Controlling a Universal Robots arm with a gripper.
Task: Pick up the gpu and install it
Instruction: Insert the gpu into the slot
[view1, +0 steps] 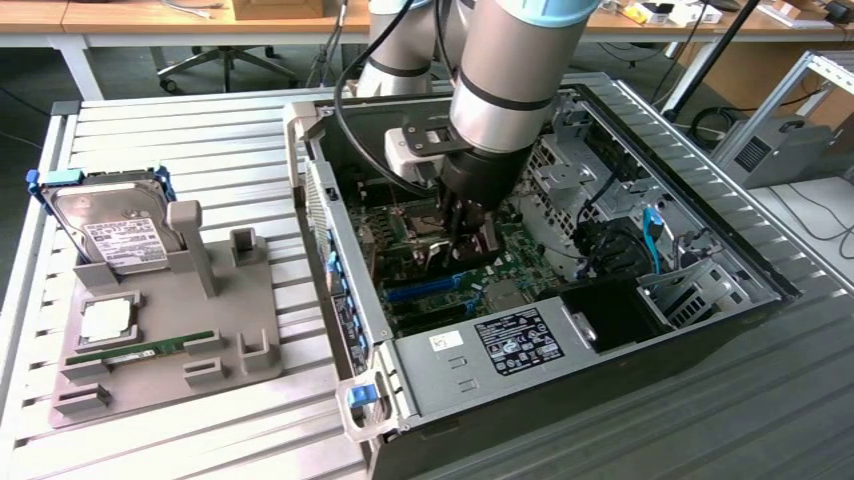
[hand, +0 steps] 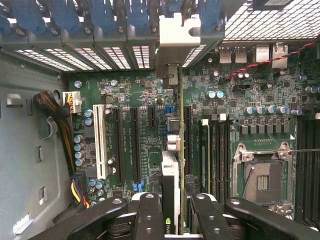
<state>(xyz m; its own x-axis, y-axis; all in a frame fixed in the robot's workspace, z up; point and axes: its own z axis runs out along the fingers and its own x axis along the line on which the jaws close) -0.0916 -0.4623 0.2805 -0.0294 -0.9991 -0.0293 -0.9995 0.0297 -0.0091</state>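
Inside the open computer case (view1: 441, 375), above the green motherboard (hand: 145, 95), the gpu (hand: 171, 170) is held on edge, pinched between the partly closed fingers of the gripper (hand: 175, 206), with its silver end bracket (hand: 176, 37) turned toward the slotted rear wall. The card is judged light and stiff but fragile, best gripped by its flat faces, clear of its components. Room is tight: black expansion slots (hand: 135, 145) lie just beside it, the CPU socket (hand: 262, 180) is near, and case walls rise on the exterior view's left and right.
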